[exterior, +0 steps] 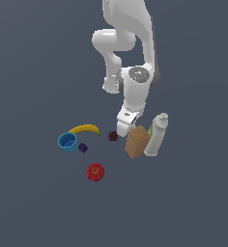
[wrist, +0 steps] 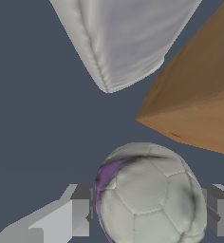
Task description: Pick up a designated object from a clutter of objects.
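- Whitish-grey ball (wrist: 149, 194), panelled with a purple patch, sits between the spread fingers (wrist: 80, 216) of the hand (wrist: 149, 218).
- Hand open, not gripping.
- Brown box (wrist: 199, 104) at the ball's one o'clock; white bottle (wrist: 123, 38) at twelve.

A bare, flat dark grey-blue floor (exterior: 34, 202) fills both views, evenly lit and unmarked.
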